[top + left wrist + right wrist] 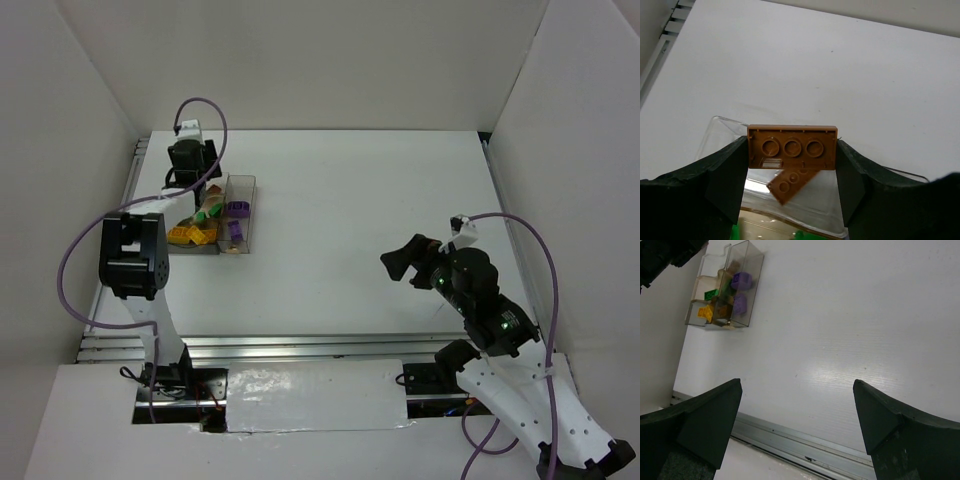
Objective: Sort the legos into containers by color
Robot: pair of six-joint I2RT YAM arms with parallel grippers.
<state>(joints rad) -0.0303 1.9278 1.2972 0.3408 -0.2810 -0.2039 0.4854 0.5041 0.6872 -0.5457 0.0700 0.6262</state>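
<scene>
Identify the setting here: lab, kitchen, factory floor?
Most likely a robot lab test cell: white table boxed in by plain white panels, left arm and right arm bolted at its edge, clear bins of legos.

— Where does the top view sit?
— High above the near edge of the counter (380, 200), looking down over all of it. The containers (243, 183) show small at the far left.
— And the left wrist view?
— Very close in. It looks out along the left pincer (792, 167), whose jaws frame a brown brick (791, 147), with a clear container wall just beneath.
— The right wrist?
— Farther off and low, facing across the counter past the right pincer (796, 405). The containers sit far away at its upper left, so all 3 views share them.
</scene>
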